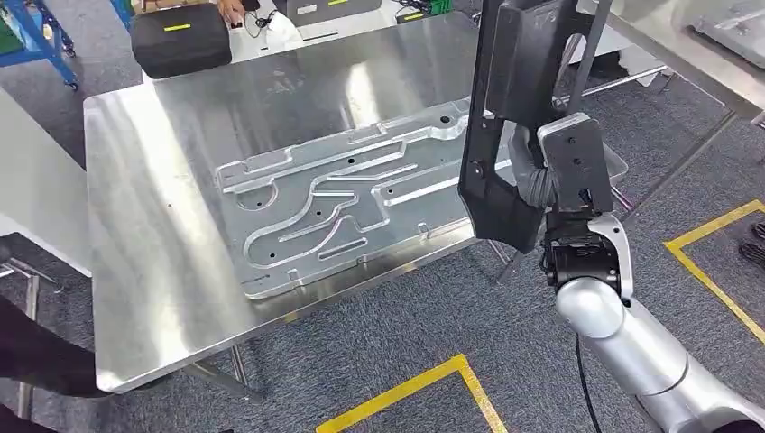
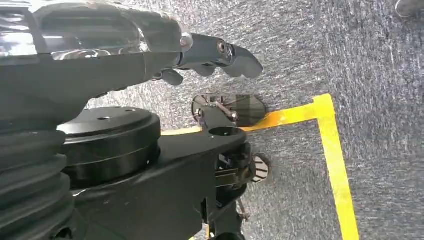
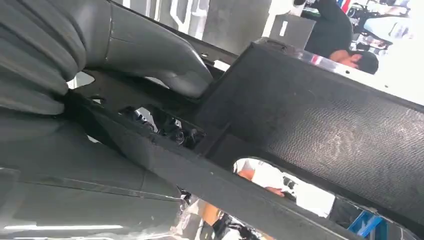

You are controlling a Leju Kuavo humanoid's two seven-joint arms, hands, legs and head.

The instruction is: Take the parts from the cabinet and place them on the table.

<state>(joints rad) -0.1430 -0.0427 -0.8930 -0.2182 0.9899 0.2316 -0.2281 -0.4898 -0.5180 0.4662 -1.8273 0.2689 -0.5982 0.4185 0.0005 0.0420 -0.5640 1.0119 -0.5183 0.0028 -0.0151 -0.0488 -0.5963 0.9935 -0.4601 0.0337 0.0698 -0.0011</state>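
Note:
A large black moulded part [image 1: 505, 135] stands upright over the right edge of the steel table [image 1: 153, 271], gripped by my right hand [image 1: 541, 185]. The part's lower end hangs just past the table's front right corner. Up close in the right wrist view, the grey thumb [image 3: 150, 55] presses on the part's textured black face [image 3: 325, 125]. My left hand [image 2: 215, 55] hangs over the carpet with its dark fingers stretched out and nothing in them.
A machined aluminium plate [image 1: 343, 198] with grooves lies across the table's middle. A black case [image 1: 180, 41] sits at the back left, near a person's hand [image 1: 233, 9]. Another metal surface [image 1: 686, 36] is at the upper right. Yellow tape [image 1: 424, 388] marks the carpet.

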